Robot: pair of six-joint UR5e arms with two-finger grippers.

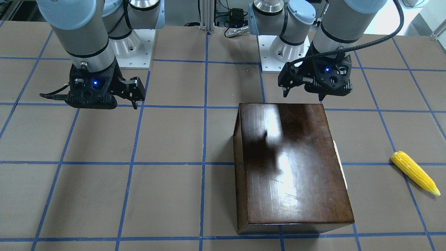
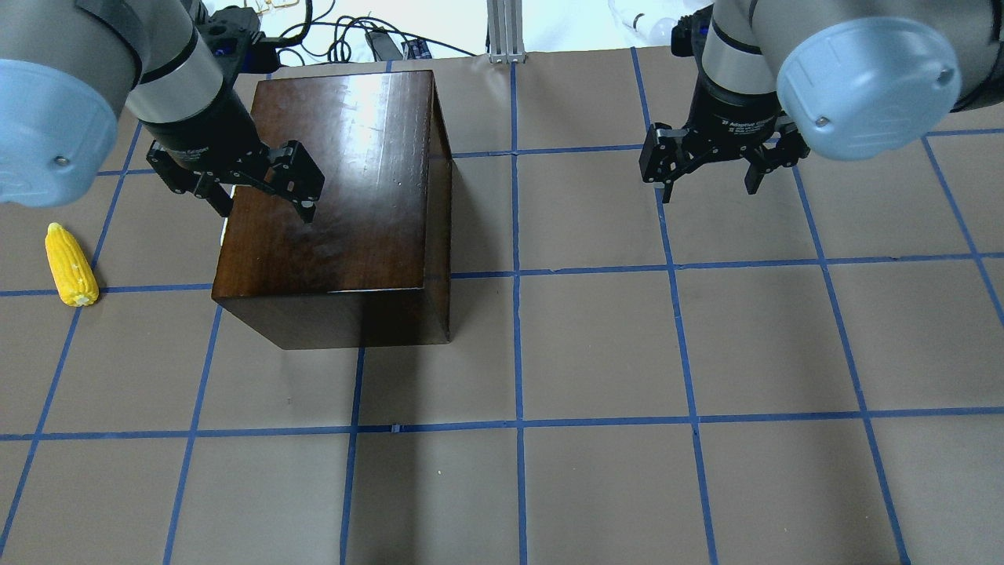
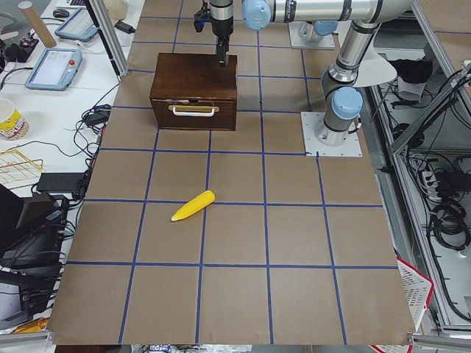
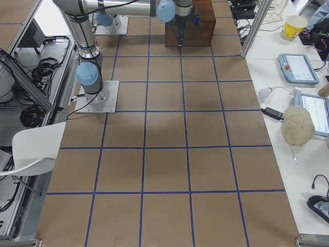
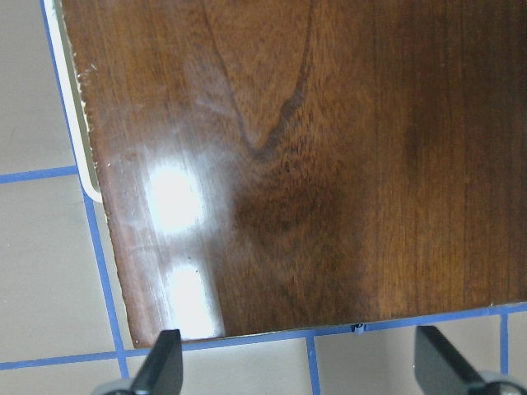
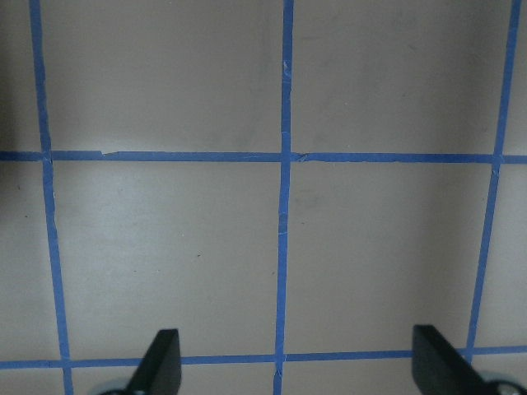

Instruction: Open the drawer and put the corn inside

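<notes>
The glossy dark-brown box (image 2: 337,196) stands left of the table's middle. Its drawer (image 3: 194,114) is shut; the front, with a pale handle (image 3: 194,110), faces the corn's side. The yellow corn (image 2: 70,263) lies on the table to the box's left, apart from it; it also shows in the front view (image 1: 414,172). My left gripper (image 2: 263,200) is open and empty, hovering above the box top near its near-left corner, as the left wrist view (image 5: 298,370) shows. My right gripper (image 2: 708,188) is open and empty above bare table on the right, as the right wrist view (image 6: 296,370) shows.
The table (image 2: 596,353) is covered in brown paper with a blue tape grid. The arm bases (image 1: 278,52) stand at the robot's edge. A bench with tablets (image 3: 55,66) and cables lies along the table's side opposite the arm bases.
</notes>
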